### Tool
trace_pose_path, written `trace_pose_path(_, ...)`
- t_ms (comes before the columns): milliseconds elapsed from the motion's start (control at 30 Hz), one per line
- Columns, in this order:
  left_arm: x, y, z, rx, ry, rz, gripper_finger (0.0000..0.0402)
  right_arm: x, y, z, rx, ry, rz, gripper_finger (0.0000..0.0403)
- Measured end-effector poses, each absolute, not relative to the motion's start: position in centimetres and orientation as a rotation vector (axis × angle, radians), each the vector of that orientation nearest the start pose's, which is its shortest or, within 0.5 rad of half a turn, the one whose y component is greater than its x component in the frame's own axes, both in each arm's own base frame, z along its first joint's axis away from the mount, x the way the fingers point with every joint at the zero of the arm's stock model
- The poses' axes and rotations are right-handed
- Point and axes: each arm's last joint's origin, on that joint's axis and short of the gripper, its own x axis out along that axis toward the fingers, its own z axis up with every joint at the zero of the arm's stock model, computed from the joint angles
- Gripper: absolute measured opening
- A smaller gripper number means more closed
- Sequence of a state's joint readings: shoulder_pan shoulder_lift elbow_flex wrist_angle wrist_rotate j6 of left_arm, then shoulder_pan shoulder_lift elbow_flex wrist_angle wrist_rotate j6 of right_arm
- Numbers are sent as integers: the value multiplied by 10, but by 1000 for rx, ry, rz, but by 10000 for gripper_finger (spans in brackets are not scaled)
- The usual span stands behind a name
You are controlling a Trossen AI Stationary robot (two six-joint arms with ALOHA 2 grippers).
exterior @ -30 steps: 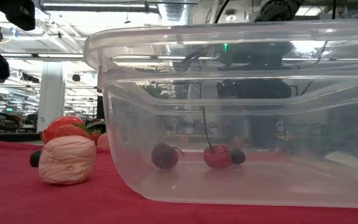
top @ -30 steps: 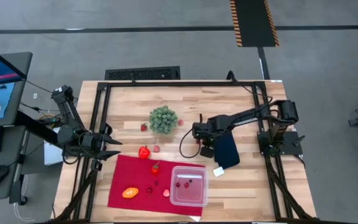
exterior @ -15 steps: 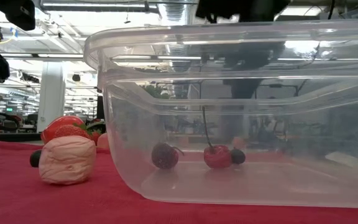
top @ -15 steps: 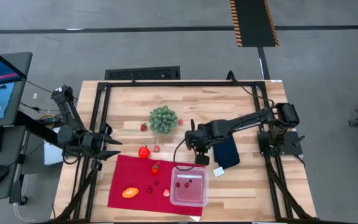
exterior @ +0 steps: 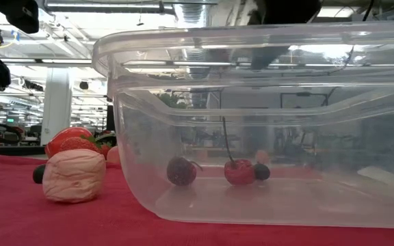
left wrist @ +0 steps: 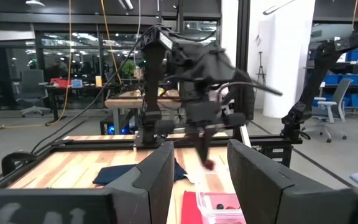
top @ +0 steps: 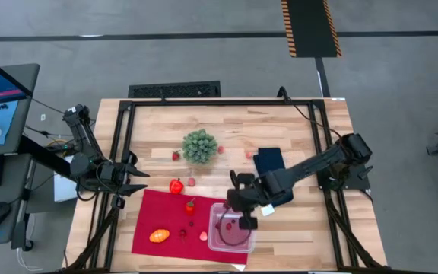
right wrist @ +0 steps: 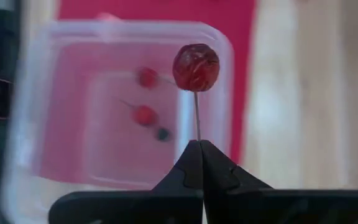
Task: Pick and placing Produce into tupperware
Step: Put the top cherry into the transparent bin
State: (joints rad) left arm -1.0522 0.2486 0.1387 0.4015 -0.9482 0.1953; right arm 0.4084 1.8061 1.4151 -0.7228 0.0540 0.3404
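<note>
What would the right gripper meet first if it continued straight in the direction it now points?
Probably the tupperware: the right gripper, shut on a cherry by its stem, points down toward its rim and open inside. Depth is unclear, so rim or floor cannot be told.

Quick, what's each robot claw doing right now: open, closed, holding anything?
Left gripper: open, empty, beside the table's left edge.
Right gripper: shut on a cherry's stem, above the tupperware.

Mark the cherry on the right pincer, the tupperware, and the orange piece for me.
cherry (right wrist: 196, 67), right wrist view, on its round red body.
tupperware (exterior: 252, 41), low view, on its upper rim.
orange piece (top: 159, 236), high view, on its middle.
</note>
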Motion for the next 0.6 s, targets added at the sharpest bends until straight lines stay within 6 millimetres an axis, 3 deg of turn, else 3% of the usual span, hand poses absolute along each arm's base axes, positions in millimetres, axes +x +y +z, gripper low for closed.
trace_pose_path(300,68,-71,226,-51,-166,-87,142,332,188,239,120,1054,187,12)
trace_pose_path(600,68,-71,226,-51,-167,-87,142,328,180,215,182,1079,137,15)
